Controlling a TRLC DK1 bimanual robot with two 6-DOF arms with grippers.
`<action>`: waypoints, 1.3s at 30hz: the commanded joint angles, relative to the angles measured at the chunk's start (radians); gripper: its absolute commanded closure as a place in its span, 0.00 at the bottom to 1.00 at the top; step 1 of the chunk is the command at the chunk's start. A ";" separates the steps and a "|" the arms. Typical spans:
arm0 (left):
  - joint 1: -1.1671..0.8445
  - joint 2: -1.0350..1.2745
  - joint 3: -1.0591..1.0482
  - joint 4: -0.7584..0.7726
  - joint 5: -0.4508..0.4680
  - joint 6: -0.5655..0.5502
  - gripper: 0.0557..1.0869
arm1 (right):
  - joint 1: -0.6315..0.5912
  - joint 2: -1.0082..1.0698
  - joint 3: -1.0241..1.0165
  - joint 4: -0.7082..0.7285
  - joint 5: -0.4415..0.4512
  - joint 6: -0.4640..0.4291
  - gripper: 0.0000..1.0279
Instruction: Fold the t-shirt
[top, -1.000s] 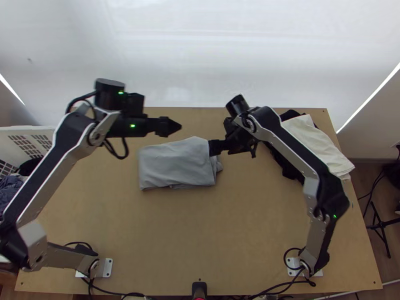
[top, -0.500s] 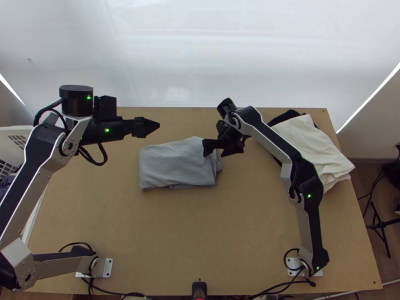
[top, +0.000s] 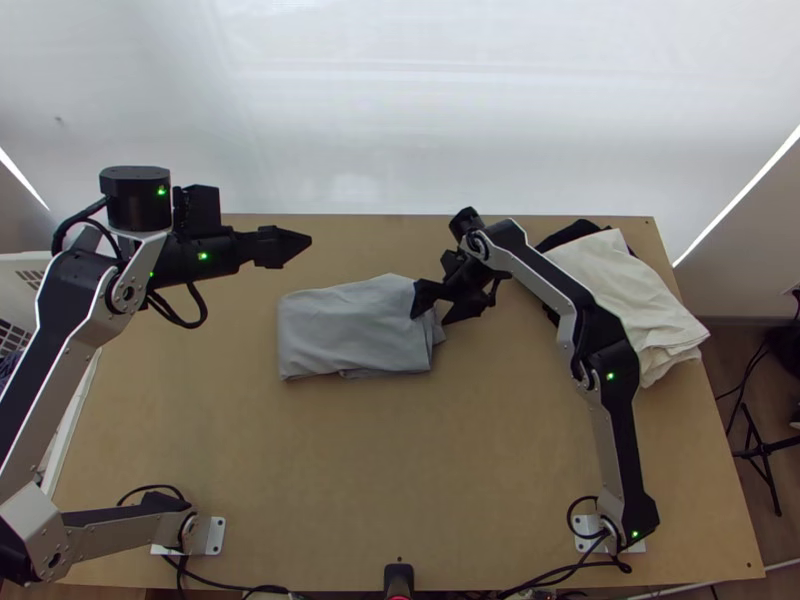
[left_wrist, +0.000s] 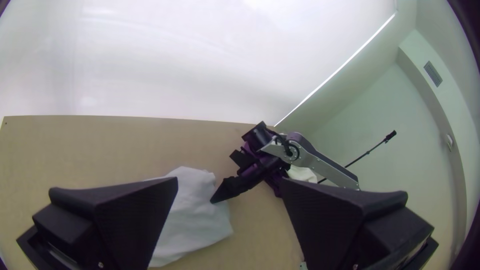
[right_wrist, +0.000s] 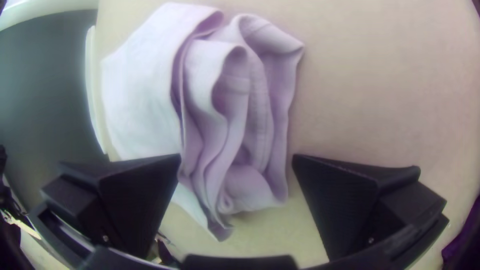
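Where the right fingers (top: 428, 293) stand apart, the t-shirt (top: 350, 330) lies partly between.

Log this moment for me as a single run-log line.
Fold the t-shirt | grey t-shirt folded, one end loosely layered | right hand open at that end | left hand open, away from t-shirt

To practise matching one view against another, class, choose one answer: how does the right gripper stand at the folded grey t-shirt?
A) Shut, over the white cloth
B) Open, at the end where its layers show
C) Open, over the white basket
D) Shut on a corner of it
B: the right wrist view shows the right gripper with its fingers apart, the layered end of the grey t-shirt showing between them.
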 joint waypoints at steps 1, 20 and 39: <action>0.007 0.002 0.018 0.003 0.000 -0.004 0.04 | -0.010 0.047 -0.013 0.017 -0.086 -0.020 0.03; 0.033 0.003 0.054 0.003 0.000 -0.007 0.04 | 0.164 0.041 0.019 0.148 0.118 -0.011 0.98; 0.067 -0.023 0.020 0.003 0.002 -0.019 0.04 | -0.114 -0.580 -0.018 0.145 0.133 0.067 0.97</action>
